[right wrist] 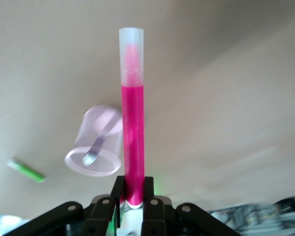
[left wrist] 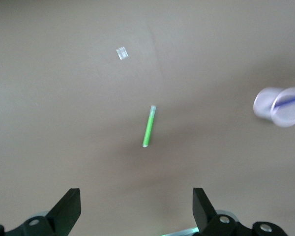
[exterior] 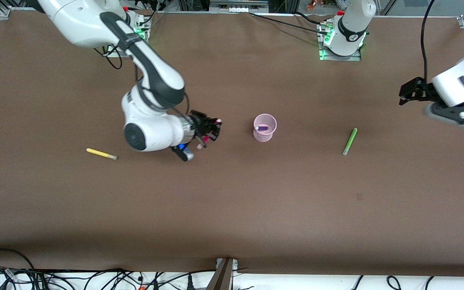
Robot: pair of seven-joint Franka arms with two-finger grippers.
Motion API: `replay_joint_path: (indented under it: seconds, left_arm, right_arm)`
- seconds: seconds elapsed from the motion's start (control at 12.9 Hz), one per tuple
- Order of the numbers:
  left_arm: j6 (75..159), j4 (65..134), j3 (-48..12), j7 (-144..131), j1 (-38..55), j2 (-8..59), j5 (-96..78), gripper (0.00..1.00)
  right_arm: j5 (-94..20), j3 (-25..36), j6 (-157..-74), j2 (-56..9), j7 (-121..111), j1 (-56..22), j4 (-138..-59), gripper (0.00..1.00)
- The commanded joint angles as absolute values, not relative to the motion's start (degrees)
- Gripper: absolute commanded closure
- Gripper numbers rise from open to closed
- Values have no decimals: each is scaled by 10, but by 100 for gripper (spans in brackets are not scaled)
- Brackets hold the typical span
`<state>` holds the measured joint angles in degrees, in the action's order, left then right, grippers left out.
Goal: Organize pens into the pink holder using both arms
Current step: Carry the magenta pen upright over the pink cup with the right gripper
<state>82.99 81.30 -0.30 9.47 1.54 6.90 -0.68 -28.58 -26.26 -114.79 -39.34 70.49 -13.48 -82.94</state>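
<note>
Now, working across your front view from the right arm's end of the table [exterior: 232,209]: the yellow pen [exterior: 101,154] lies flat, well apart from the holder [exterior: 265,127] and a little nearer the camera than it. Next, your right hand [exterior: 210,131] hangs over the table between the yellow pen and the holder, its fingers clamped on the magenta pen [right wrist: 132,118]; the right wrist view shows that pen gripped at one end, its pale cap pointing away from the hand. The holder stands upright near mid-table with the purple pen [exterior: 262,128] already in it, leaning against the rim. On toward the left arm's end, the green pen [exterior: 349,141] lies flat, well apart from the holder and slightly nearer the camera. Last, your left hand [exterior: 411,93] is up over the table past the green pen, fingers spread wide and holding nothing; its wrist view looks down on the green pen.
</note>
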Motion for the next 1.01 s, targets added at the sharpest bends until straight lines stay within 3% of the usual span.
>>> replay_joint_path:
  seconds: [0.0, 0.08, 0.54, 0.93]
  left_arm:
    - [945, 955, 32, 12, 27, -37, -38, 0]
    - [959, 974, 32, 9, 26, -50, -38, 0]
    - [918, 916, 28, 6, 18, -7, 9, 0]
    - [917, 915, 22, 8, 26, -7, 21, 0]
  right_arm:
    - [-385, -260, -1228, -409, 759, -186, -820, 95]
    - [-415, -260, -1264, -414, 760, -211, -819, 95]
    - [-457, -260, -1403, -446, 839, -294, -775, 95]
    - [-529, -259, -1448, -468, 868, -309, -775, 91]
